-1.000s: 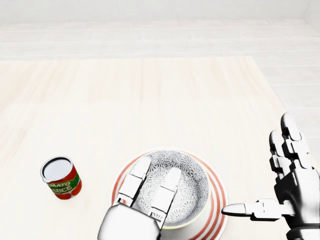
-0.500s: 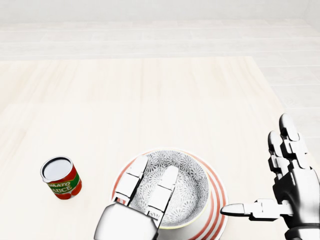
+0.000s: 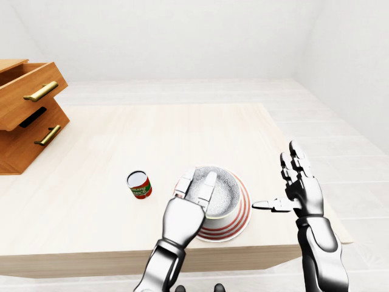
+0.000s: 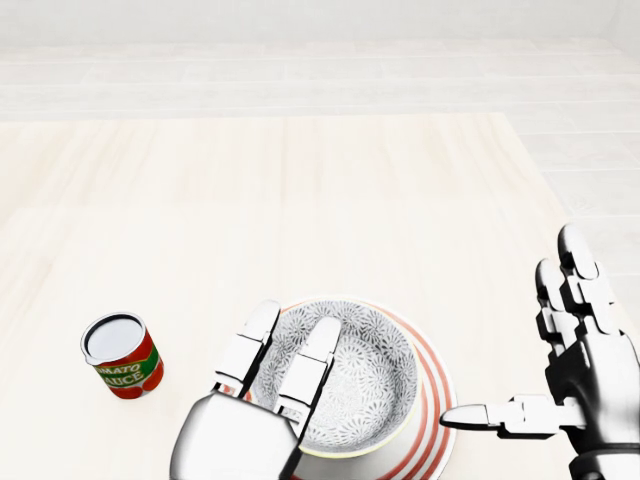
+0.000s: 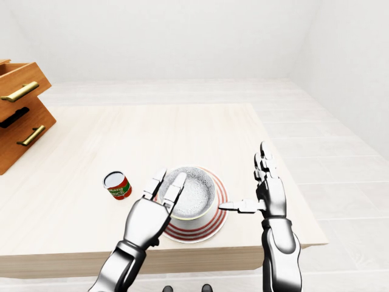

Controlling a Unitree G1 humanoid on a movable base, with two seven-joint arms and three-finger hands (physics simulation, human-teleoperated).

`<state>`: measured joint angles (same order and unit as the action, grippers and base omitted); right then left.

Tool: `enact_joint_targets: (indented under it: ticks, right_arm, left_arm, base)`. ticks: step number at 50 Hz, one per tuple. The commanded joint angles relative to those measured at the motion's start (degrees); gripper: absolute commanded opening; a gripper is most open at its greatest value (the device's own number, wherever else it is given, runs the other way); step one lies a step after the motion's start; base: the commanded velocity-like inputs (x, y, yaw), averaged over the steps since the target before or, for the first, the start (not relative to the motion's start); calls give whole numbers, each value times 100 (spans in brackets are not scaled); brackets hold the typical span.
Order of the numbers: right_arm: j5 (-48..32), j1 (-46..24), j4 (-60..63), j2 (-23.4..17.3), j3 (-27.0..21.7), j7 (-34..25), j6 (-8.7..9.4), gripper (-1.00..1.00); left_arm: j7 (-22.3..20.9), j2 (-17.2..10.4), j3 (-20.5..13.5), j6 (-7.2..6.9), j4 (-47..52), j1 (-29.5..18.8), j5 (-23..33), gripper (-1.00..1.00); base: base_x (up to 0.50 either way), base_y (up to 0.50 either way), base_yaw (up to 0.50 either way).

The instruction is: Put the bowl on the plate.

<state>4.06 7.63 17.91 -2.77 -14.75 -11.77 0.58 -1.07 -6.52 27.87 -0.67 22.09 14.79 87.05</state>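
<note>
Your left hand (image 4: pixel 235 435) is nearest, fingers (image 4: pixel 312 360) released and laid over the left rim of the bowl (image 4: pixel 368 385), which sits on the plate (image 4: pixel 436 398) beyond your palm. Your right hand (image 4: pixel 590 378), also unclenched, stands clear at the plate's right.

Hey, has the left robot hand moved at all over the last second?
Yes. In the head view the left robot hand has slid toward the view's left, closer to the tomato sauce can, which has not moved.

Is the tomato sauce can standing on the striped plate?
No, the tomato sauce can stands on the table, left of the striped plate and apart from it in the head view.
</note>
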Motion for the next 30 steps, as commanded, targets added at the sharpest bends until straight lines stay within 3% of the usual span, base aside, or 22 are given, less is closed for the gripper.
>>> enact_joint_targets:
  ticks: [1, 18, 30]
  right_arm:
    - [-3, -5, 132, -5, 11, 14, 110, 100]
    - [-25, 105, 319, 49, -9, -37, 164, 100]
    - [-89, 174, 435, 101, 44, -36, 185, 100]
  left_arm:
    - [-319, 6, -204, 80, 397, 7, -176, 100]
    - [-1051, -22, -545, 165, 1713, 323, -577, 100]
    - [-1402, 9, -980, 288, 2351, 506, -1073, 100]
  base:
    - [0, 0, 0]
    - [0, 0, 0]
    - [0, 0, 0]
